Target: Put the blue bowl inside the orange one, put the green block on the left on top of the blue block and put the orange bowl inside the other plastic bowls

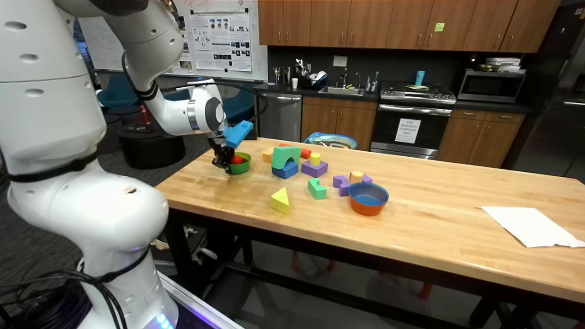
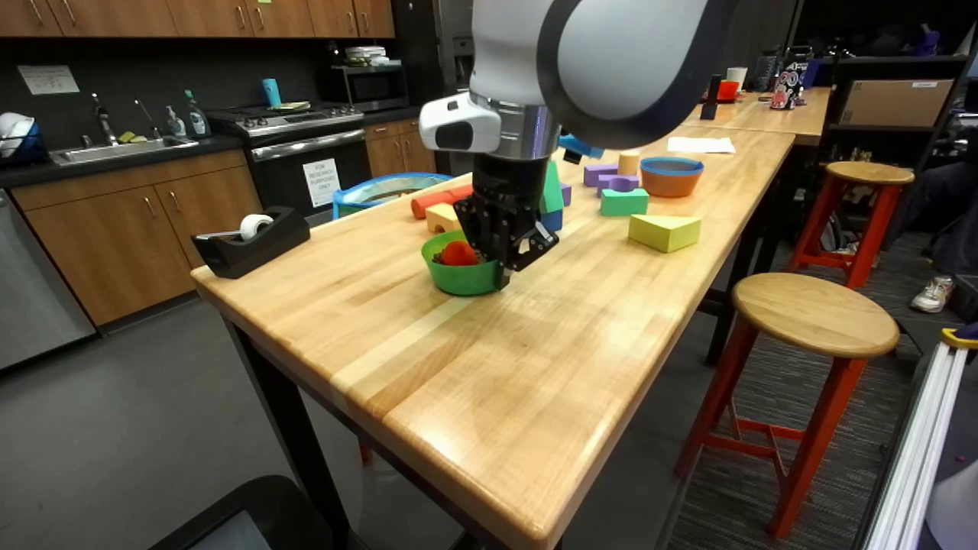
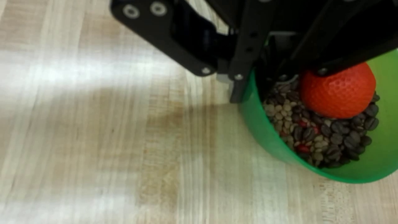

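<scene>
The blue bowl (image 1: 369, 192) sits nested in the orange bowl (image 1: 368, 209), on the table away from the arm. A green arch block (image 1: 286, 156) rests upon the blue block (image 1: 286, 171). One more green block (image 1: 316, 189) lies nearer the front. My gripper (image 3: 250, 93) is shut on the near wall of the green bowl (image 2: 466, 279): in the wrist view one finger (image 3: 238, 88) is outside the wall, the other inside. Beans (image 3: 329, 140) and a red strawberry-like piece (image 3: 339, 91) are in that bowl, which stands on the table. The inner fingertip is mostly dark and hidden.
A yellow-green wedge (image 1: 280, 201), purple blocks (image 1: 314, 168) and a yellow cylinder (image 1: 315, 158) stand around the middle. Behind the gripper are a pale orange arch (image 2: 443, 218) and a red cylinder (image 2: 428, 204). A tape dispenser (image 2: 252, 244) sits at the table corner; white paper (image 1: 532, 225) lies farther off.
</scene>
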You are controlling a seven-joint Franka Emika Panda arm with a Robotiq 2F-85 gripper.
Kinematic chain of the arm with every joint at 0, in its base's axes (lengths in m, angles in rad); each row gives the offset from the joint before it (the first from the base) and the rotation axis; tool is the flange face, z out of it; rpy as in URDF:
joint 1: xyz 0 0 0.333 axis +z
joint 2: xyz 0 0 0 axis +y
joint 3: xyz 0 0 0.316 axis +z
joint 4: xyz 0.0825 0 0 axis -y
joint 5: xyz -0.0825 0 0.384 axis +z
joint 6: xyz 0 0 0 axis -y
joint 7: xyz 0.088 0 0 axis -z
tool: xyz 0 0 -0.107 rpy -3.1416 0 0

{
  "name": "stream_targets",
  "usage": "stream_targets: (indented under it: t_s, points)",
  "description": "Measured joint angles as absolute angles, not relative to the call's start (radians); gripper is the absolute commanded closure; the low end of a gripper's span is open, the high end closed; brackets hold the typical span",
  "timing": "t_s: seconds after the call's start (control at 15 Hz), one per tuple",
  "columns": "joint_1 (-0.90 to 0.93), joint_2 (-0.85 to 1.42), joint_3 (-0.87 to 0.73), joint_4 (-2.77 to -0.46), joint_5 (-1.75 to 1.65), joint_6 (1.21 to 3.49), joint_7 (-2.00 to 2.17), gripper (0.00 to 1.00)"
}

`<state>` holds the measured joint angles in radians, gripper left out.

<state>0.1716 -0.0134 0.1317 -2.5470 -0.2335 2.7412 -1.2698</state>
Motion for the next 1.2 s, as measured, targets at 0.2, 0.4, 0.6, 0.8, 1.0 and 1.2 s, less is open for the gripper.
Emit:
stream_targets:
  t_s: [0.2,0.4,0.6,0.8,1.0,1.2]
  points:
    - [0.17,-0.014,0.132,-2.547,-0.234,2.742,-1.269,0.97]
    - [0.17,-0.017,0.133,-2.548,-0.234,2.743,-1.268,0.97]
    - [0.171,-0.03,0.138,-2.557,-0.234,2.749,-1.268,0.97]
    - [0.173,-0.072,0.142,-2.587,-0.234,2.768,-1.268,0.97]
    - [0.173,-0.14,0.141,-2.631,-0.233,2.786,-1.268,0.97]
    - [0.174,-0.216,0.129,-2.673,-0.229,2.787,-1.268,0.97]
